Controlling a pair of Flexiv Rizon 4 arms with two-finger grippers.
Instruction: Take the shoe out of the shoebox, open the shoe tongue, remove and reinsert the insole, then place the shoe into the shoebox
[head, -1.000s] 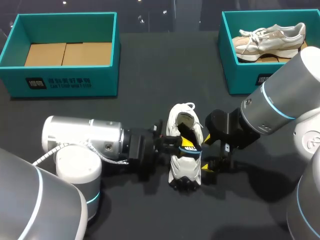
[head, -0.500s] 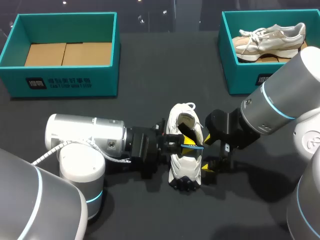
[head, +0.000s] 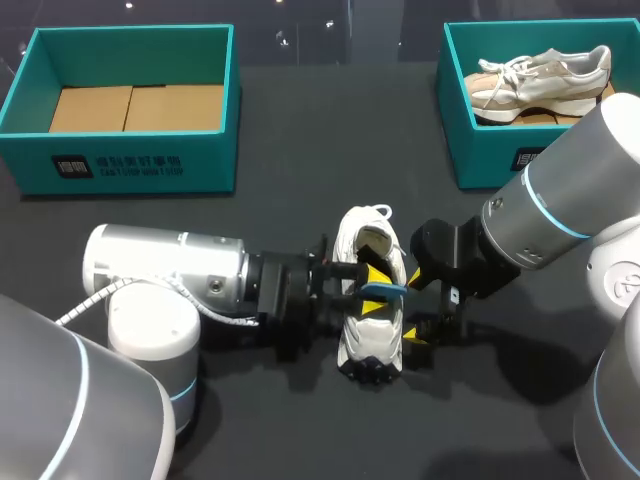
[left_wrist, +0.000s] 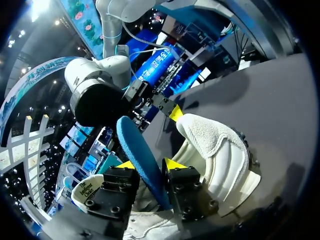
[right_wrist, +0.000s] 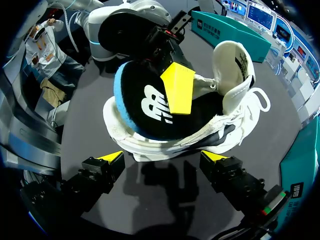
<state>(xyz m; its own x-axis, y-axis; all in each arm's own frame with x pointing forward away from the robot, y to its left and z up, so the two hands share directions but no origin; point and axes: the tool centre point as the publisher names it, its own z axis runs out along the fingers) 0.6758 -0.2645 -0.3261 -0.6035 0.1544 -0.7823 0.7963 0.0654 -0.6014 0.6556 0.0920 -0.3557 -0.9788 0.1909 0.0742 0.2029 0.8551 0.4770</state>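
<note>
Insole going back into the shoe!

Left tool (left_wrist: 150, 165) is clenched on the insole (left_wrist: 134, 142), and over the last second it has tipped it up so the blue edge now shows across the opening. By my read the removal is done, with reinsertion under way. Right tool (right_wrist: 164, 156) hangs released, fingers spread just beside the shoe's (head: 368, 345) flank (steadying, perhaps, though not touching). The shoe sits on its sole mid-worktop (head: 300, 150), on the near side between both tools. It is white with a chunky sole, its tongue folded back wide, and the insole is black on top and blue beneath.
</note>
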